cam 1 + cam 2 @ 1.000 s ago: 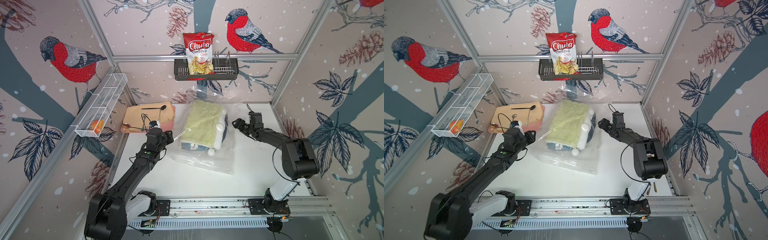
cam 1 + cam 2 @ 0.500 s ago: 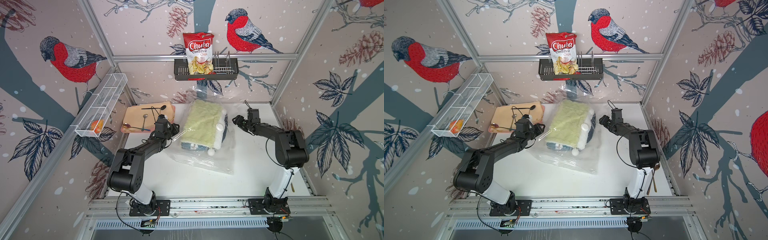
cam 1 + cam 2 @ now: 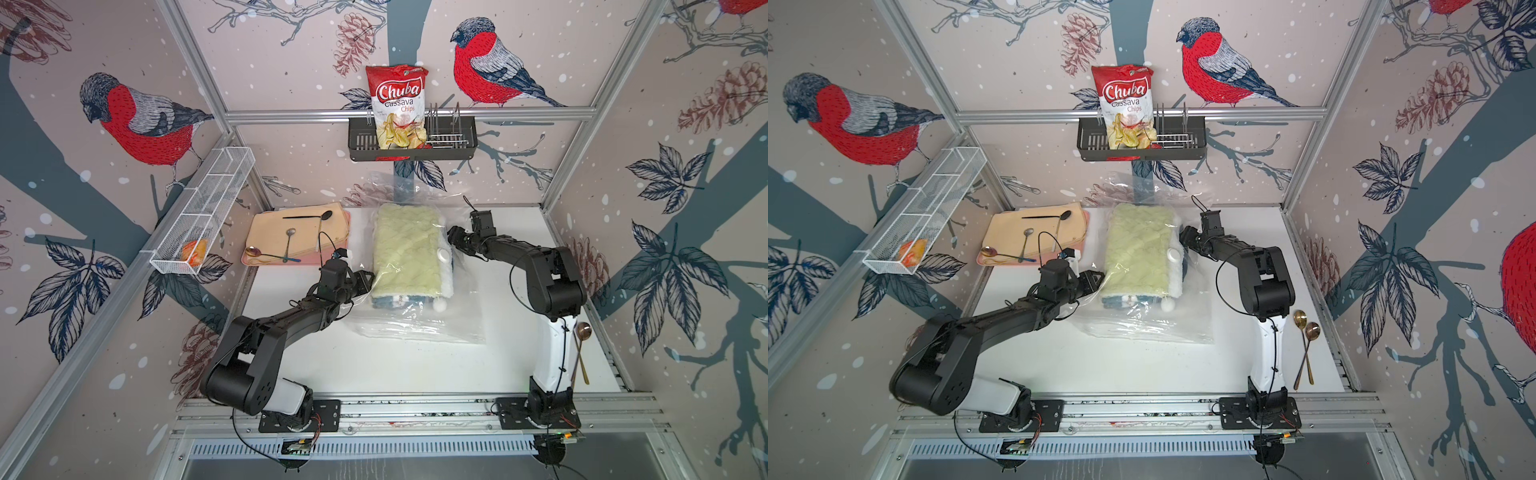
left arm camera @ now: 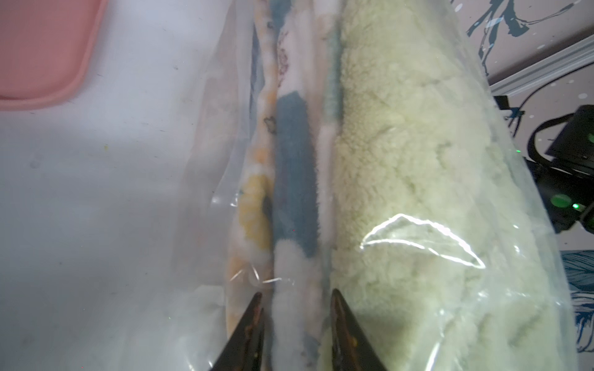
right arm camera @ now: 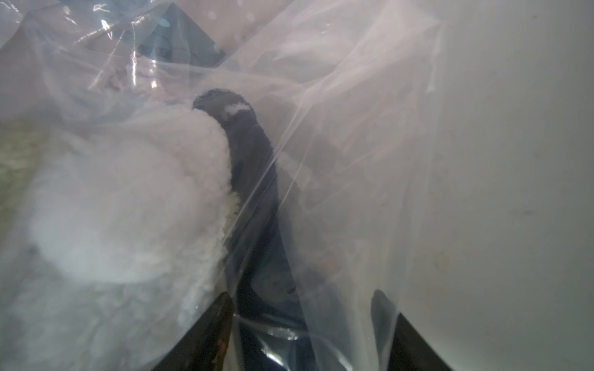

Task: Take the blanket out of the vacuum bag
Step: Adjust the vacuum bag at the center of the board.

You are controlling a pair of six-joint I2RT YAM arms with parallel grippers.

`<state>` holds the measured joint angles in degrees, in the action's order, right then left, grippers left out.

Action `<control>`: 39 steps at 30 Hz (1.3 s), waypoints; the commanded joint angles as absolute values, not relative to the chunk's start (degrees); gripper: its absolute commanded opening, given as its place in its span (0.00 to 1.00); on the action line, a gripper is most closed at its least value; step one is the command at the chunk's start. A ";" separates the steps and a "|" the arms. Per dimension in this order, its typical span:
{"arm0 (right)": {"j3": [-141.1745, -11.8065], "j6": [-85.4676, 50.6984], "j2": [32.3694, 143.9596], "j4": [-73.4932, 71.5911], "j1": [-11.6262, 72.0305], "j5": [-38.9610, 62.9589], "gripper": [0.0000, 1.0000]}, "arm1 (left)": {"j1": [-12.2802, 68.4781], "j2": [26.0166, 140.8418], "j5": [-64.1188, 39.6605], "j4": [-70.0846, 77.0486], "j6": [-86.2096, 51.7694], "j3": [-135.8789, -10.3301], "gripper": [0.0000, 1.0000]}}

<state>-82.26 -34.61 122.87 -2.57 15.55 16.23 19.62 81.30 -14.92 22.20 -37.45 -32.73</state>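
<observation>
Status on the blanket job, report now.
Left gripper straddling bagged blanket edge, grip unclear. Right gripper open, vacuum bag film slack between jaws. Blanket not yet out. No obstruction seen.

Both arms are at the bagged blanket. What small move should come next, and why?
Probably close the right gripper on the loose film of the vacuum bag. Its jaws stand open with plastic draped between them, while the left gripper straddles a fold of the blanket through the bag, so the bag looks unheld.

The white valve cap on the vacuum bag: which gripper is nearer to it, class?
Right. The right gripper is beside the valve cap; the left gripper is across the blanket's width.
</observation>
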 commanded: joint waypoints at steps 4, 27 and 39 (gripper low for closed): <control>-84.67 -35.40 124.70 -3.83 17.13 21.47 0.68 | 21.17 75.72 -14.11 22.93 -38.97 -28.51 0.32; -73.36 -36.50 104.80 -0.69 13.69 18.13 0.71 | 31.49 58.87 3.99 -9.38 -30.44 -39.03 0.53; -26.88 -57.10 55.60 -10.41 19.13 17.65 0.71 | 45.24 64.37 15.48 -32.34 -13.72 -58.94 0.65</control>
